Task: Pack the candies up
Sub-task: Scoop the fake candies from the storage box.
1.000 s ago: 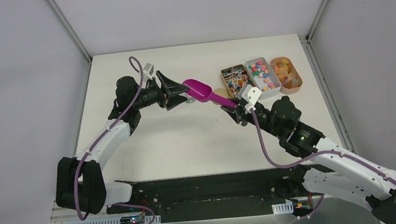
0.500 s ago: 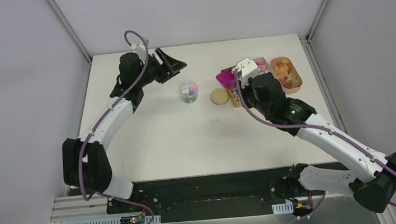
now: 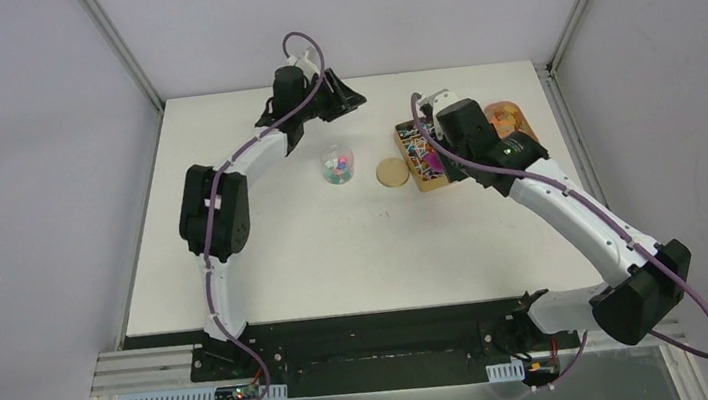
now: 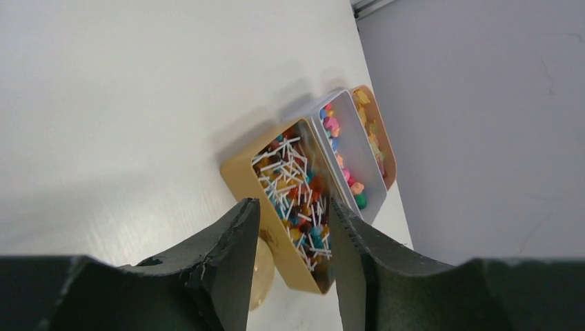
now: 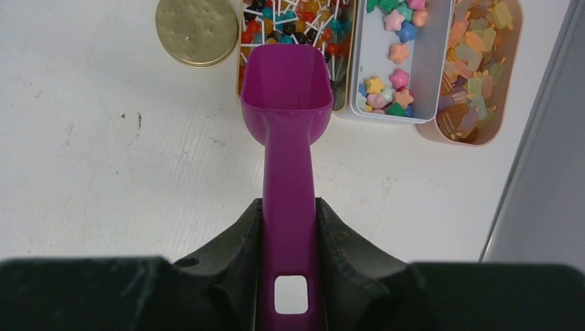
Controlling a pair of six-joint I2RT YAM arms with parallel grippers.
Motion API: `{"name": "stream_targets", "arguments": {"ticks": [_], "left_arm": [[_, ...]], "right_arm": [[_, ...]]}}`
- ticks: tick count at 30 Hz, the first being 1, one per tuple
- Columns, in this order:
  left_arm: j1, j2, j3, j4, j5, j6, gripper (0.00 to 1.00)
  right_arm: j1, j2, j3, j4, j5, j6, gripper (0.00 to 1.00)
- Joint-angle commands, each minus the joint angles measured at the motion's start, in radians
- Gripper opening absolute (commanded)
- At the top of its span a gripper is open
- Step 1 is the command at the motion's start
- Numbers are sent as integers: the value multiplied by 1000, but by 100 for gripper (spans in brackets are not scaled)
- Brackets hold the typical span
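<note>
The left arm (image 3: 254, 151) is reaching across the desk (image 3: 286, 258) to its far edge. The left jaws are standing apart and are gripping nothing; in the left wrist view they are framing the gold tin (image 4: 238, 176).

Right of that arm, a clear cup (image 3: 336, 152) is standing upright on the desk, and a few of the candies (image 3: 335, 173) are lying in its bottom. A round gold lid (image 5: 196, 31) is lying flat between the cup and the gold tin, just beside the tin, which is holding white-stemmed coloured sticks.

Next on the right, the grey tray (image 5: 434, 69) is holding more of the candies: star-shaped pieces in pink, blue, yellow and green. The peach tray (image 5: 431, 132) of pale block-shaped sweets is sitting against its right side.

The right arm (image 3: 573, 210) is hanging over these containers. The right jaws are pinching the handle of the purple scoop (image 5: 286, 89), and the scoop's bowl is hovering over the near end of the gold tin.
</note>
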Motion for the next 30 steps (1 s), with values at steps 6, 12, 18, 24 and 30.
{"name": "stream_targets", "arguments": {"ticks": [6, 12, 18, 24, 30], "left_arm": [[-60, 273, 339, 88, 15, 46, 36], [-77, 411, 452, 103, 3, 20, 34], [-93, 514, 511, 127, 1, -19, 27], [-117, 566, 529, 126, 21, -14, 23], [-127, 585, 528, 130, 52, -26, 22]], "right_arm": [[-41, 98, 108, -75, -9, -24, 0], [-60, 160, 127, -67, -34, -51, 0], [-69, 199, 141, -66, -32, -64, 0], [-77, 236, 120, -48, -42, -68, 0], [-83, 235, 67, 29, -48, -71, 0]]}}
